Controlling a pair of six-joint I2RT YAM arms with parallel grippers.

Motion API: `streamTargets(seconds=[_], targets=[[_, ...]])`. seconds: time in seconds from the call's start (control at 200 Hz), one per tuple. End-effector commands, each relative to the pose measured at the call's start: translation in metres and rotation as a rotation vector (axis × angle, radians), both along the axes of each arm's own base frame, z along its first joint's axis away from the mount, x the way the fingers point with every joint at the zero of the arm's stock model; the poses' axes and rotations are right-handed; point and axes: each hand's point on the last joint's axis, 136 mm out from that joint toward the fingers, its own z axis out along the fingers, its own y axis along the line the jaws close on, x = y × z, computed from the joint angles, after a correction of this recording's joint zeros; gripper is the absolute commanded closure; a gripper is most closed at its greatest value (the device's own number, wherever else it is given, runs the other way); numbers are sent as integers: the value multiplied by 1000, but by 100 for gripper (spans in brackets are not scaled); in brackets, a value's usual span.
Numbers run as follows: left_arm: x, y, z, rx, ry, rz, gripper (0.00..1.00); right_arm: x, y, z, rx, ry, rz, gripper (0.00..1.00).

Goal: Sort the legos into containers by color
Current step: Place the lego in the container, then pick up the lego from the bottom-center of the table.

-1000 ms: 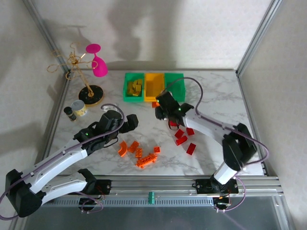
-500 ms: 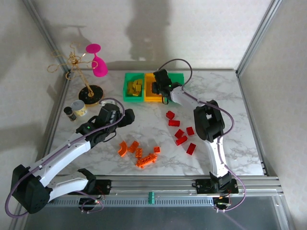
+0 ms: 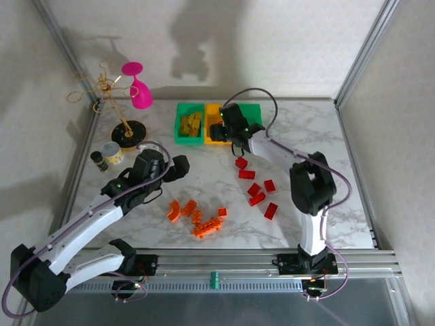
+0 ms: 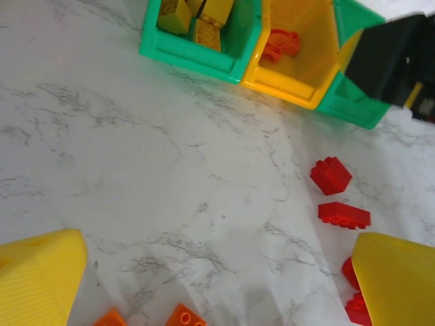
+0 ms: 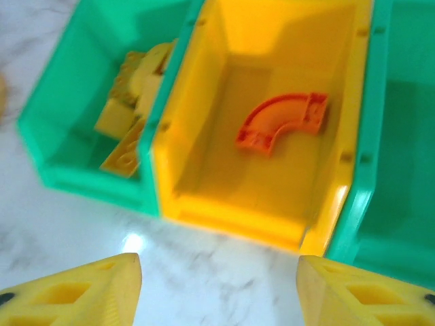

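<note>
Here R gripper (image 3: 233, 133) by yellow bin (image 5: 204, 214).

A white marble-patterned table (image 3: 309, 129) stands inside plain pale walls (image 3: 285, 41), with aluminium posts (image 3: 365, 51) rising at its far corners. A ribbed metal rail (image 3: 224, 258) runs along the near edge. Soft grey shadows (image 3: 197, 47) fall on the back wall.

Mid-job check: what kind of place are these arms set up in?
Most likely a lab test cell, not a home: a marble-look table fenced by metal frame posts and plain white panels, with a slotted metal rail at the near edge.
</note>
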Motion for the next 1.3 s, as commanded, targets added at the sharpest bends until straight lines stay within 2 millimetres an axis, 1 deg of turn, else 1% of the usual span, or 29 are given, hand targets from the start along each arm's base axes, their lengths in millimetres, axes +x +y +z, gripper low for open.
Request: streamTargets(seconds=[0.0, 0.015, 0.07, 0.265, 0.305, 0.391, 0.511, 0.601, 0.711, 0.901, 0.981, 1.091, 1.232, 1.297], targets=[[-20, 2, -13, -30, 55, -18, 0, -42, -4, 2, 11, 47, 15, 36], [-22, 2, -14, -32, 58, -20, 0, -54, 2, 1, 7, 53, 35, 35], [-30, 3, -19, -41, 73, -28, 0, -78, 2, -5, -1, 81, 52, 34], [-54, 4, -43, -55, 136, -62, 0, -144, -11, -30, -46, 165, 35, 29], [-57, 3, -47, -64, 145, -66, 0, -156, -13, -34, -50, 179, 34, 26], [-64, 0, -55, -82, 162, -82, 0, -180, -20, -52, -83, 236, 19, 22], [-72, -1, -66, -70, 192, -92, 0, -210, -29, -72, -138, 274, -12, 20], [-74, -4, -70, -80, 197, -96, 0, -229, -29, -88, -123, 320, -29, 20], [-75, -6, -74, -82, 202, -98, 0, -244, -24, -102, -134, 352, -29, 24], [-75, -5, -76, -75, 202, -92, 0, -257, -18, -120, -164, 379, -42, 32], [-75, -4, -77, -73, 203, -90, 0, -259, -15, -126, -170, 390, -40, 36], [-75, -3, -78, -69, 203, -87, 0, -258, -20, -135, -212, 388, -56, 44], [-75, -2, -79, -61, 202, -81, 0, -258, -19, -142, -224, 389, -49, 46], [-75, -1, -80, -58, 202, -78, 0, -257, -17, -145, -229, 390, -44, 49]])
